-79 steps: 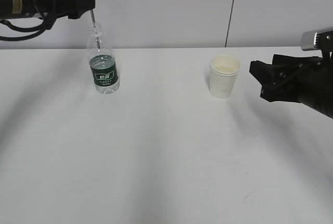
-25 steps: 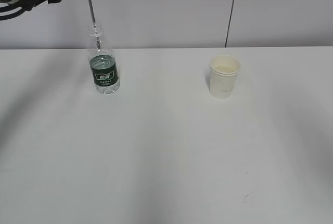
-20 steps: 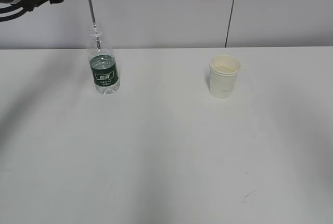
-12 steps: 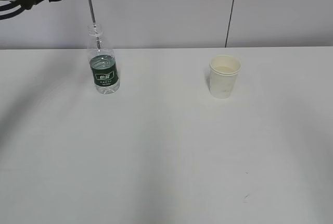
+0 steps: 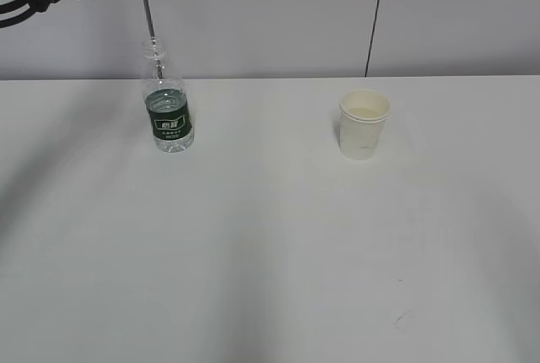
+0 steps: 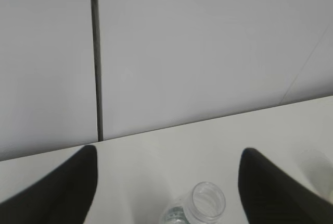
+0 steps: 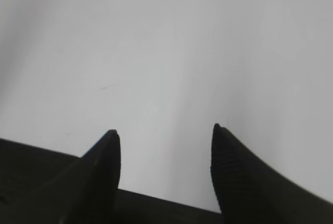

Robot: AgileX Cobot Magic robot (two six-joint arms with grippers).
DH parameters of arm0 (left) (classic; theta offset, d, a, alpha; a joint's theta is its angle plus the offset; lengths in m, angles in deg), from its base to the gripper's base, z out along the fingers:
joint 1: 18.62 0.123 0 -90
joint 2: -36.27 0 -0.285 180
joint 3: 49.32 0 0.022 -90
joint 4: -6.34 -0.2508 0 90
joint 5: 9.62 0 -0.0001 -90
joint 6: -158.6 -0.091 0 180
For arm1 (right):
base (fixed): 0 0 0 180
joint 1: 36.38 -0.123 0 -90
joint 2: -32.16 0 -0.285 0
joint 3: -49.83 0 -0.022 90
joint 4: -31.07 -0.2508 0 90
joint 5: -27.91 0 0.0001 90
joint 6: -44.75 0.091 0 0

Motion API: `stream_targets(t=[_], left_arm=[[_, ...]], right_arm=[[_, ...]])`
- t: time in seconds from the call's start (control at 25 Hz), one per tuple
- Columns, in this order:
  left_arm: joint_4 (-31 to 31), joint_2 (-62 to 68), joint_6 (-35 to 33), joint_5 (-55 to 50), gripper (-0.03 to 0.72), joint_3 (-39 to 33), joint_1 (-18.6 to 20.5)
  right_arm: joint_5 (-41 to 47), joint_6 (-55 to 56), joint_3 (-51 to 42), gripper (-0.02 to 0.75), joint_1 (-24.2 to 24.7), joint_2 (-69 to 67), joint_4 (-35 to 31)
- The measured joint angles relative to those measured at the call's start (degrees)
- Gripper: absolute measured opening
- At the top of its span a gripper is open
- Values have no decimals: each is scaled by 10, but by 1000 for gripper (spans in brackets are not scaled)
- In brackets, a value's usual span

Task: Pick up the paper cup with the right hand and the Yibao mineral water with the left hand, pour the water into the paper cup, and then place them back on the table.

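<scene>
Yibao mineral water point(image 5: 168, 118) and paper cup point(image 5: 364, 124) stand near table's point(image 5: 270, 279) far edge | both tools spread, empty, withdrawn | task apparently finished

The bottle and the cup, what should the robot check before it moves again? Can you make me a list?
1. Bottle standing upright on the table: ok.
2. Bottle cap off, mouth open: ok.
3. Cup upright, apart from the bottle: ok.
4. Left pincer open, nothing between its fingers, bottle mouth just below: ok.
5. Right pincer open and empty, only bare table under it: ok.
6. Right pincer lined up with the cup: cannot tell, since the cup is not in its wrist view and the arm is out of the exterior view.
</scene>
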Motion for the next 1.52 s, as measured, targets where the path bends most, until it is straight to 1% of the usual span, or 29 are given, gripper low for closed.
stream_targets(t=[0.16, 0.44, 0.72, 1.08, 1.2, 1.24, 1.52], left_arm=[[0, 0, 1, -1, 512, 0, 0], [0, 0, 1, -2, 512, 0, 0], [-2, 0, 1, -2, 512, 0, 0], [-4, 0, 2, -17, 512, 0, 0], [-4, 0, 5, -32, 512, 0, 0], [-3, 0, 16, -53, 512, 0, 0], [15, 0, 29, -140, 512, 0, 0]], right_arm=[[-6, -1, 0, 443, 0, 28, -1], [42, -1, -15, 443, 0, 98, -11], [47, -2, -15, 443, 0, 161, -26], [48, -2, -15, 443, 0, 177, -28], [48, -2, -15, 443, 0, 177, -28], [48, -2, -15, 443, 0, 177, -28], [48, -2, -15, 442, 0, 177, -26]])
